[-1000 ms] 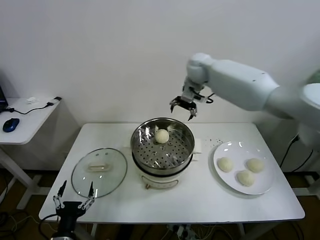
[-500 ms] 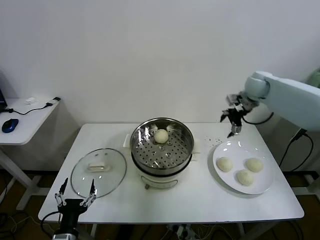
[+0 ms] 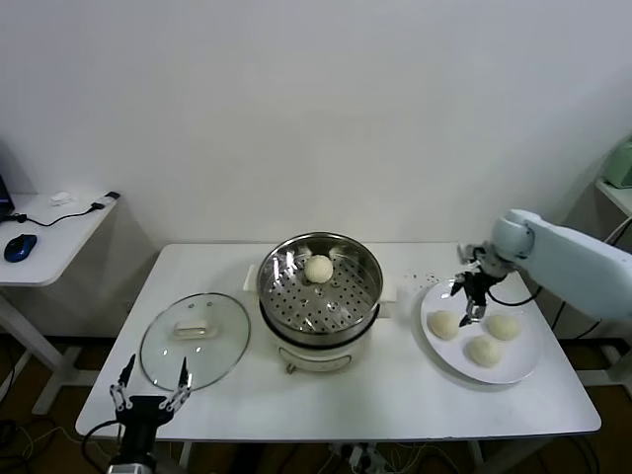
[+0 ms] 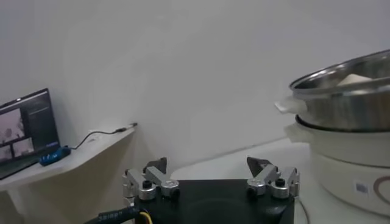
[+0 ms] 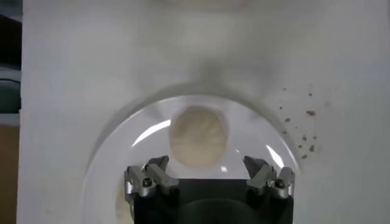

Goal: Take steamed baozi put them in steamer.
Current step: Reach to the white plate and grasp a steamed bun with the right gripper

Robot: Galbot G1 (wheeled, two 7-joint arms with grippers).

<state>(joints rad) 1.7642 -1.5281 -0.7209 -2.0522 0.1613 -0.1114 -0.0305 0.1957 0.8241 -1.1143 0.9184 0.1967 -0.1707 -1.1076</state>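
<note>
The shiny steamer stands mid-table on its cream base, with one steamed baozi on the perforated tray. On a white plate to the right lie three more baozi. My right gripper hangs open just above the plate's near-left bun. In the right wrist view that bun lies just ahead of the spread fingers of the right gripper, untouched. My left gripper waits open above the table's front-left corner; its wrist view shows the left gripper empty and the steamer off to one side.
A round glass lid lies flat left of the steamer. Dark specks dot the table between steamer and plate. A side desk with a blue mouse stands at far left. A white wall is behind the table.
My right arm swung from above the steamer's back rim to the right and came down over the plate, staying open. The left arm has not moved.
</note>
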